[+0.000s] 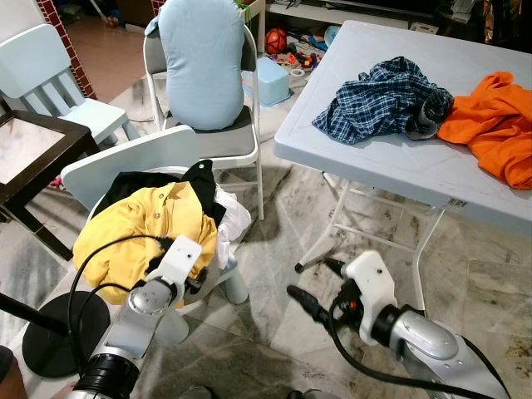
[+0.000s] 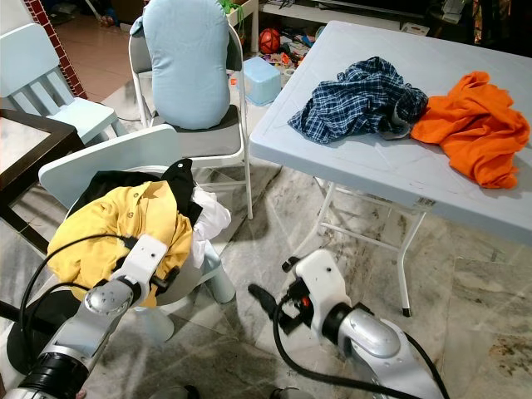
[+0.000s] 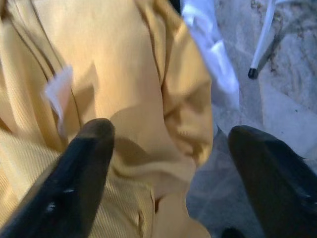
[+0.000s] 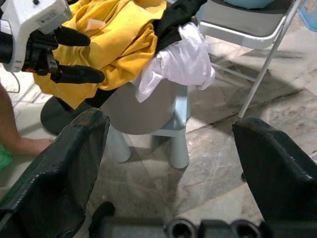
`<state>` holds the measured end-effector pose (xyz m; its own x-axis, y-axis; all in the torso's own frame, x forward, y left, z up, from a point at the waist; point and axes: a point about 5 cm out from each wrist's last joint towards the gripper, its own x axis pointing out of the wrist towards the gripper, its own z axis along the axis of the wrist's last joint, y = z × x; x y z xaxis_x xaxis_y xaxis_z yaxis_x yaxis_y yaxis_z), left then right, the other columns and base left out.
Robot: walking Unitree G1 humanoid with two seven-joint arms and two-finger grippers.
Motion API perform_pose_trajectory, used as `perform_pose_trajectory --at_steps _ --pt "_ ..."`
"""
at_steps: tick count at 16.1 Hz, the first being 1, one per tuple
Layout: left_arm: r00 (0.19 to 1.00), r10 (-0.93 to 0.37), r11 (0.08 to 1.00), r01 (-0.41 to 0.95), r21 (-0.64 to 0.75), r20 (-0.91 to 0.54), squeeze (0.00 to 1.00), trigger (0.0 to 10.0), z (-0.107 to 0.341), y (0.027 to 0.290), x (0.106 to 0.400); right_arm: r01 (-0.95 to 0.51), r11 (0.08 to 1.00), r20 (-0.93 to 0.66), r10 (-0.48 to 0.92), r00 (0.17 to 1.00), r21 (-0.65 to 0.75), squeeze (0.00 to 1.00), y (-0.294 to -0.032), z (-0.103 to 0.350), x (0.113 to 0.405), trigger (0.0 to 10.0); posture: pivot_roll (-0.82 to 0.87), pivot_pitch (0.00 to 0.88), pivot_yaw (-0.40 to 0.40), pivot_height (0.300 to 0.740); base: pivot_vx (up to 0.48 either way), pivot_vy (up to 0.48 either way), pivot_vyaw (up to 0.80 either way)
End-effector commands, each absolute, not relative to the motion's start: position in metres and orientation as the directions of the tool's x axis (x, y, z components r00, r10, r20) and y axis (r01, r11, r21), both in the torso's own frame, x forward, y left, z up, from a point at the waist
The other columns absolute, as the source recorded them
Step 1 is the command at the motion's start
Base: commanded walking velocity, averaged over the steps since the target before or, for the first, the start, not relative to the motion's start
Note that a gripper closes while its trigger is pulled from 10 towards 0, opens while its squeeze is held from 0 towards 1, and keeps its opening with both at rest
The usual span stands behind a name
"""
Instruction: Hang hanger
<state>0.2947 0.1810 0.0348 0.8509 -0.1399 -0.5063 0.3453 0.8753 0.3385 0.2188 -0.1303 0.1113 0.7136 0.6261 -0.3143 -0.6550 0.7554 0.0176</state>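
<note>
The left gripper is hovering right at the yellow shirt, which is lying heaped in a bin on the seat of a small pale chair. Its jaws are standing spread, one black finger over the yellow cloth and the other beyond the shirt's edge, over the floor; nothing is pinched between them. A black garment is lying along the back of the bin, and a white cloth is spilling over the bin's rim beside the yellow shirt.

The right gripper is hanging low over the marble floor, near the foot of the folding table, with its jaws spread wide and holding nothing.

On the table, a blue plaid shirt is lying crumpled near the middle, touching an orange garment toward the right edge. A grey folding chair is carrying a light blue cushion behind the small chair.

No hanger can be made out in these views, so I cannot tell where it is.
</note>
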Motion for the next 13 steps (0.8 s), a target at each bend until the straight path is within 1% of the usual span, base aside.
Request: perform_pose_trajectory --at_steps 1,3,4,5,6,7,8,11,13 --pt "0.85 -0.105 0.89 0.312 0.333 -0.516 0.0 0.0 0.033 0.189 0.298 -0.678 0.734 -0.314 0.65 0.692 0.026 0.0 -0.127 0.114 0.215 10.0 -0.06 0.13 -0.023 0.74 0.0 0.0 0.0" --pt "0.841 -0.088 0.894 0.303 0.33 -0.534 0.0 0.0 0.031 0.192 0.298 -0.692 0.722 -0.324 0.658 0.68 0.013 0.0 -0.126 0.115 0.214 10.0 -0.06 0.13 -0.023 0.74 0.0 0.0 0.0" --pt "0.838 -0.078 0.891 0.301 0.338 -0.54 0.0 2.8 0.03 0.195 0.298 -0.697 0.717 -0.332 0.66 0.674 0.009 0.0 -0.127 0.115 0.214 10.0 -0.06 0.133 -0.023 0.74 0.0 0.0 0.0" --pt "0.841 -0.066 0.892 0.29 0.345 -0.536 0.0 3.5 0.03 0.198 0.299 -0.696 0.718 -0.338 0.656 0.675 0.005 0.0 -0.128 0.114 0.213 10.0 -0.06 0.133 -0.024 0.74 0.0 0.0 0.0" --pt "0.846 -0.059 0.896 0.279 0.345 -0.53 0.0 3.5 0.029 0.2 0.299 -0.697 0.717 -0.344 0.653 0.675 -0.004 0.0 -0.128 0.113 0.212 10.0 -0.06 0.132 -0.025 0.74 0.0 0.0 0.0" --pt "0.847 -0.058 0.9 0.274 0.34 -0.529 0.0 2.0 0.029 0.201 0.299 -0.697 0.717 -0.344 0.654 0.674 -0.003 0.0 -0.127 0.113 0.212 10.0 -0.06 0.131 -0.026 0.74 0.0 0.0 0.0" --pt "0.847 -0.053 0.902 0.268 0.339 -0.529 0.0 0.0 0.028 0.201 0.302 -0.703 0.711 -0.343 0.659 0.669 -0.004 0.0 -0.124 0.113 0.212 10.0 -0.06 0.13 -0.027 0.74 0.0 0.0 0.0" --pt "0.87 -0.035 0.919 0.221 0.326 -0.492 0.0 0.0 0.034 0.204 0.312 -0.707 0.707 -0.346 0.658 0.669 -0.022 0.0 -0.124 0.113 0.212 10.0 -0.07 0.126 -0.023 0.74 0.0 0.0 0.0" --pt "0.878 -0.03 0.933 0.196 0.301 -0.478 0.0 0.0 0.039 0.204 0.317 -0.69 0.723 -0.348 0.64 0.685 -0.027 0.0 -0.129 0.113 0.213 10.0 -0.07 0.123 -0.022 0.74 0.0 0.0 0.0"
